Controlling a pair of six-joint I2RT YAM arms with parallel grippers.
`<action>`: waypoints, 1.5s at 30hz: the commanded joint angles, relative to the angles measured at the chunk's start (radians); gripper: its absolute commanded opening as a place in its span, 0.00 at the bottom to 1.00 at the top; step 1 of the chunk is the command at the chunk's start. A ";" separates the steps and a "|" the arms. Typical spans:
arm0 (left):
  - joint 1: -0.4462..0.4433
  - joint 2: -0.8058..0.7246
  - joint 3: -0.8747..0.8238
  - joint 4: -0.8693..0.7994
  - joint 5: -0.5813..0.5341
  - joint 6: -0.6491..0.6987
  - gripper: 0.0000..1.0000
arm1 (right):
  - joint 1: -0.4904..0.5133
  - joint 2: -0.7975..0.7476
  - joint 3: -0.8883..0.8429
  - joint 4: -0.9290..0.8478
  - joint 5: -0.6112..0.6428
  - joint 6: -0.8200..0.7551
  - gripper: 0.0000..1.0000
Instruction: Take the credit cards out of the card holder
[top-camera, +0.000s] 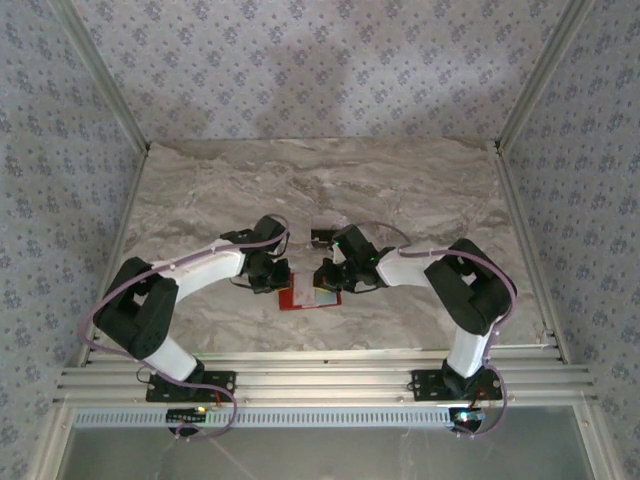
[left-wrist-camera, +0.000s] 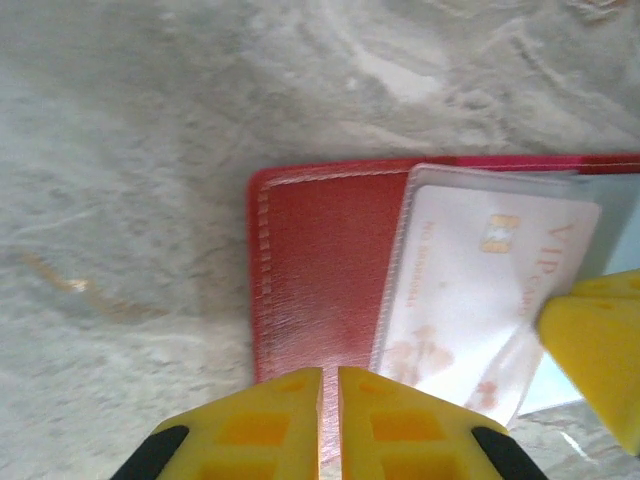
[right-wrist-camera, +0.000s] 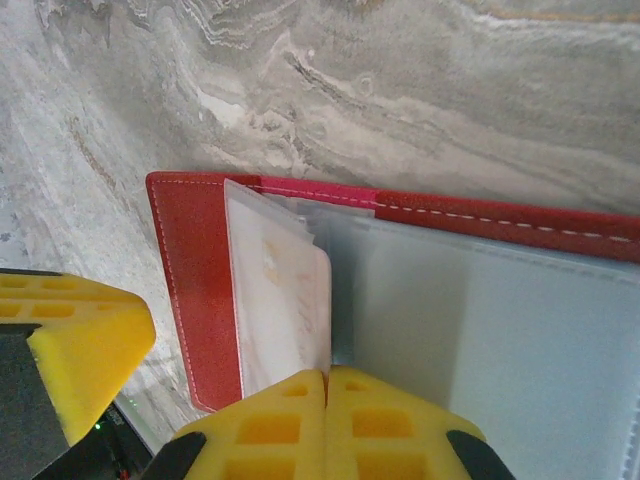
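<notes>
The card holder (top-camera: 300, 297), a red wallet, lies open on the marble table between both arms. In the left wrist view my left gripper (left-wrist-camera: 331, 385) is closing on the near edge of its red cover (left-wrist-camera: 320, 250), with a sliver of red leather between the jaws. A white credit card (left-wrist-camera: 470, 280) with a gold chip and orange print sits in a clear sleeve. My right gripper (right-wrist-camera: 327, 378) is shut, and the lifted edge of that card (right-wrist-camera: 285, 300) in its sleeve runs into the seam of the jaws. Pale empty sleeves (right-wrist-camera: 500, 340) lie to the right.
The grey marble table (top-camera: 400, 190) stretches away behind the wallet. A small dark object (top-camera: 320, 238) lies just beyond the grippers. Patterned walls close in the sides and back, and an aluminium rail (top-camera: 320, 380) runs along the near edge.
</notes>
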 joint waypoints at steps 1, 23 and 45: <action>-0.003 -0.022 0.004 -0.102 -0.082 0.021 0.12 | 0.003 0.017 -0.012 0.012 -0.014 0.015 0.00; -0.003 0.067 -0.032 -0.004 -0.006 0.035 0.07 | 0.026 0.101 0.032 0.092 -0.068 0.048 0.00; -0.004 0.049 -0.021 0.000 0.000 0.042 0.07 | 0.026 0.073 -0.016 0.257 -0.105 0.095 0.20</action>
